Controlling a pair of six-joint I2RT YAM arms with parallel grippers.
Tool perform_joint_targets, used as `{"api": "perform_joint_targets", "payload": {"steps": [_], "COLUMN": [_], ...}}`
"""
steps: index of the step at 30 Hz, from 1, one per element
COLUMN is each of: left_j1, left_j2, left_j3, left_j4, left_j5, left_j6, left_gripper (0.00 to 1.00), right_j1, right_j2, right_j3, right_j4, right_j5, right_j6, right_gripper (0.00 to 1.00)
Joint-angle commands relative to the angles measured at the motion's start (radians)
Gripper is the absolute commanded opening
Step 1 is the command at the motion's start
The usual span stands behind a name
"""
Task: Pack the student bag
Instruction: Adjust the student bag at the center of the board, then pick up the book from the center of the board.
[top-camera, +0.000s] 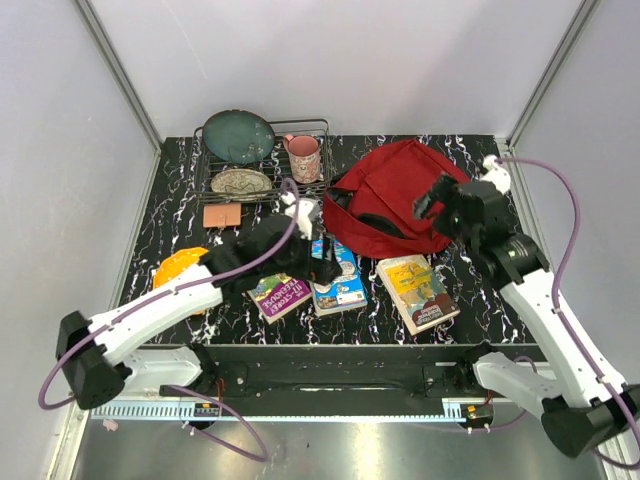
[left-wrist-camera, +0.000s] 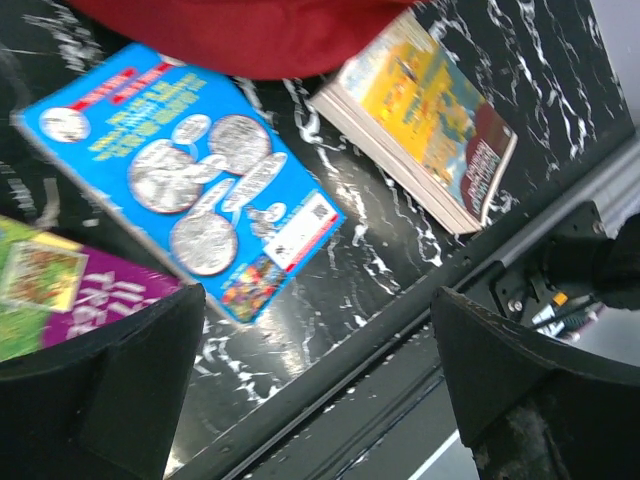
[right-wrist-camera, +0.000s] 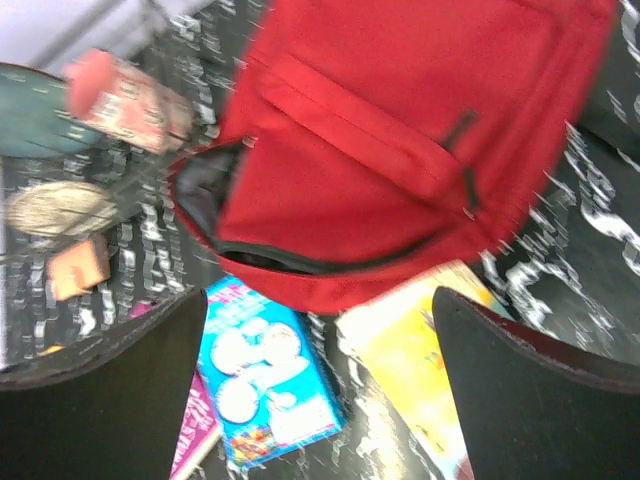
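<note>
On the black marbled table (top-camera: 480, 300), the count is as follows: one student bag (top-camera: 395, 190), three books, one wire rack (top-camera: 325, 124), two plates in that rack, one pink mug (top-camera: 303, 157), one orange dish (top-camera: 178, 268) and one tan square pad (top-camera: 222, 215).

Books lie in a row along the near edge: a purple book (top-camera: 280, 296), a blue book (top-camera: 337, 280) and a yellow book (top-camera: 418, 292). All three covers carry lettering. The purple cover has white title lines and the blue one has speech bubbles and a barcode panel, and the word 'Treehouse' can be read on the purple one. No brand mark can be read on the bag.

The rack holds a teal plate (top-camera: 238, 136) and a patterned plate (top-camera: 241, 182), with the mug at its right end.

The student bag lies at the back right of the table, just right of the rack and behind the blue and yellow books. Its main zip gapes towards the left, and the front pocket faces up.

The right gripper (right-wrist-camera: 320, 297) hangs over the bag's right side with its jaws spread wide, gripping nothing. The blue and yellow books show between its fingers, with the red fabric beyond them. The left gripper (left-wrist-camera: 318, 300) hovers over the blue book, near the bag's lower left edge, jaws likewise wide apart and empty.
</note>
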Motion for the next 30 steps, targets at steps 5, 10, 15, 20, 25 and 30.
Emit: {"api": "perform_joint_targets", "payload": {"steps": [5,10,15,20,25,30], "left_j1": [-0.088,-0.116,-0.168,-0.193,-0.200,-0.206], "left_j2": [0.227,0.386,0.483,0.551,0.574,0.588], "left_j3": [0.033,0.077,0.140,0.163,0.157,0.146], "left_j4": [0.261,0.335,0.347,0.381,0.402,0.420], "left_j5": [0.154,0.234,0.246,0.252,0.237,0.229], "left_j6": [-0.102,-0.147,-0.161,-0.204,-0.218,-0.218], "left_gripper": [0.99,0.99,0.99,0.99,0.99,0.99], "right_j1": [-0.057,-0.067,-0.087,-0.183,-0.382,-0.467], "right_j2": [-0.144,-0.294,-0.300,-0.162,-0.038,0.050], "right_j3": [-0.378,-0.525,-0.588,-0.536,-0.581,-0.593], "right_j4": [-0.153,-0.153,-0.143,-0.109,0.086,0.172], "right_j5": [-0.007,-0.050,-0.052,-0.081,-0.278,-0.401], "right_j6": [0.165,0.266,0.279,0.248,0.125,0.039], "right_gripper": [1.00,1.00,1.00,1.00,1.00,1.00]}}
